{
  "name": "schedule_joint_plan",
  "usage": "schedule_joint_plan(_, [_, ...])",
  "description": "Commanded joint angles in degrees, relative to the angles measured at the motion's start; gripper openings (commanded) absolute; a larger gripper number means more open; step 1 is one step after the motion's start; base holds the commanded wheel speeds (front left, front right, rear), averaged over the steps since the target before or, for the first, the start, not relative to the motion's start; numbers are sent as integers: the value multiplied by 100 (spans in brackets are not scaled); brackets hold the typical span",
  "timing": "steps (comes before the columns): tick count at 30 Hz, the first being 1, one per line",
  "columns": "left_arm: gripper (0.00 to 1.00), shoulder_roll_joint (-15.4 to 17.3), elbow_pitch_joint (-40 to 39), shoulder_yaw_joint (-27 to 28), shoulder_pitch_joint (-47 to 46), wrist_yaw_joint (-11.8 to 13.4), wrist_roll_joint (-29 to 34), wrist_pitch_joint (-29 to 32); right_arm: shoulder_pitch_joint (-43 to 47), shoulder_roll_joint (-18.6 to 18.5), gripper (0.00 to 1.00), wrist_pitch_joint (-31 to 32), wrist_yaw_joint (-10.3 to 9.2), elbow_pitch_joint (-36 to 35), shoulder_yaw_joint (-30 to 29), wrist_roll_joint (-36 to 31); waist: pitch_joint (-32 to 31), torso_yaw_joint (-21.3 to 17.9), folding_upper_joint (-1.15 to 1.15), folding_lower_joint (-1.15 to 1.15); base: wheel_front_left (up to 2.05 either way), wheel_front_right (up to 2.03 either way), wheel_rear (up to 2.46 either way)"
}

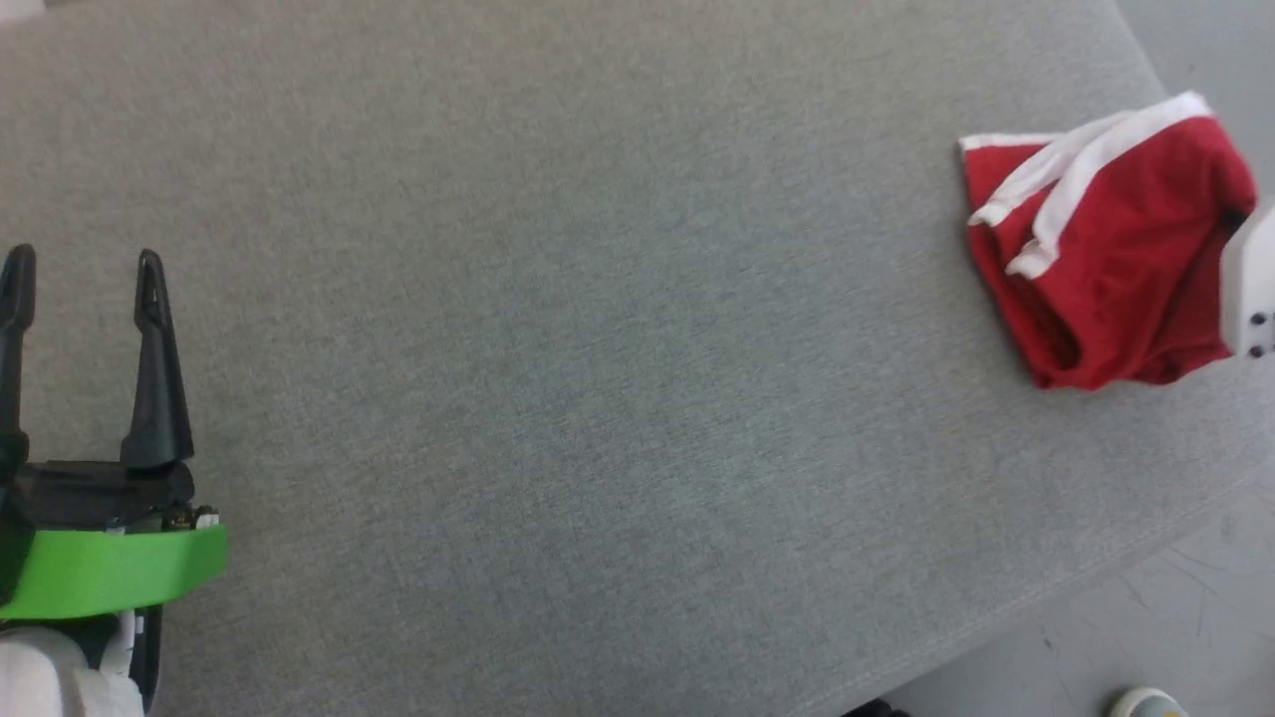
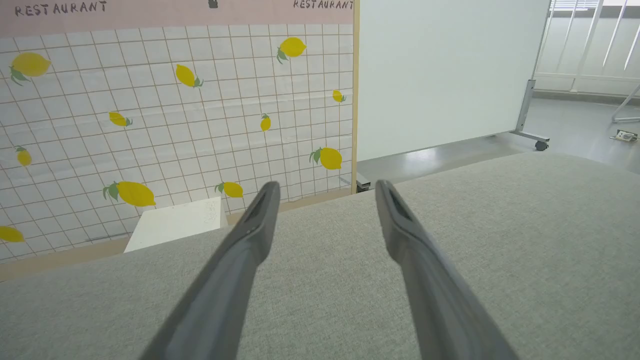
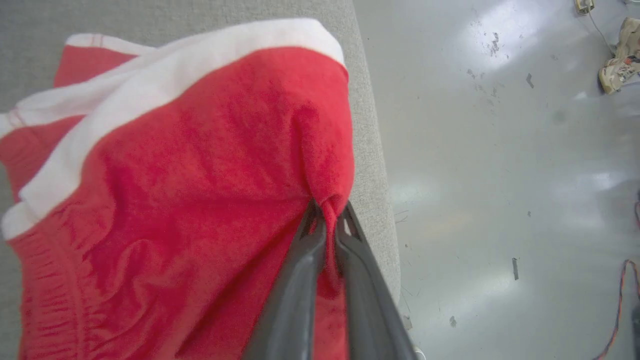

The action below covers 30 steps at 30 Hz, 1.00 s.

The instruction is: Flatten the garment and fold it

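Observation:
The bright red garment (image 1: 1106, 249) with a white band lies bunched near the right edge of the grey padded table (image 1: 598, 349). In the right wrist view my right gripper (image 3: 327, 212) is shut on a pinch of the garment (image 3: 200, 190), lifting that part into a peak close to the table edge. A pale piece of the right arm (image 1: 1253, 289) shows at the frame's right border beside the cloth. My left gripper (image 1: 82, 269) stands open at the far left, over bare table; in its wrist view the left gripper (image 2: 325, 190) holds nothing between its fingers.
The table's right edge (image 3: 370, 150) drops to a grey floor (image 3: 500, 175). A shoe (image 3: 620, 70) and cables lie on that floor. Beyond the table's far side stand a lemon-patterned tiled wall (image 2: 175, 110), a white box (image 2: 175, 222) and a white rolling board (image 2: 445, 70).

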Motion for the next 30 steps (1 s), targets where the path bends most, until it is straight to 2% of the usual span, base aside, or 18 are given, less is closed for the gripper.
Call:
schedule_joint_plan(1, [100, 73, -63, 35, -51, 7, -63, 34, -138, 16, 0, -80, -11, 67, -107, -141, 483, 142, -1, 0, 0, 0, 0])
schedule_joint_plan(5, [100, 132, -167, 60, -37, 13, -90, 90, -279, 6, 0, -252, -11, 224, -482, -405, 599, 257, -1, 0, 0, 0, 0])
schedule_joint_plan(6, [100, 142, -183, 60, -35, 12, -97, 94, -306, -3, 12, -279, -11, 258, -573, -467, 614, 275, -1, 0, 0, 0, 0])
schedule_joint_plan(7, [100, 150, -197, 60, -32, 13, -103, 97, -332, -15, 45, -304, -11, 295, -674, -547, 624, 295, -1, 0, 0, 0, 0])
schedule_joint_plan(8, [100, 151, -203, 62, -31, 19, -105, 97, -350, -23, 100, -326, -11, 313, -755, -592, 628, 305, -1, 0, 0, 0, 0])
schedule_joint_plan(14, [100, 63, -49, 15, -8, 90, -133, -46, -307, -53, 100, -452, -11, 162, -1316, -1046, 356, 431, -1, 0, 0, 0, 0])
schedule_joint_plan(18, [100, -106, 242, -76, 27, 157, -167, -254, -266, 67, 100, -966, -11, -545, -1473, -954, -112, 577, -1, 0, 0, 0, 0])
schedule_joint_plan(23, [100, -376, 689, -193, 63, 234, -235, -481, -99, 128, 100, -1559, -11, -1751, -1173, -900, -866, 948, -1, 0, 0, 0, 0])
schedule_joint_plan(25, [100, -478, 838, -185, 99, 308, -231, -532, -3, 317, 100, -1951, -11, -2230, -1148, -924, -1126, 1114, -1, 0, 0, 0, 0])
schedule_joint_plan(30, [100, -677, 1169, -201, 170, 415, -223, -587, 553, 1066, 100, -2672, -11, -3068, -1194, -969, -1735, 1598, -1, 0, 0, 0, 0])
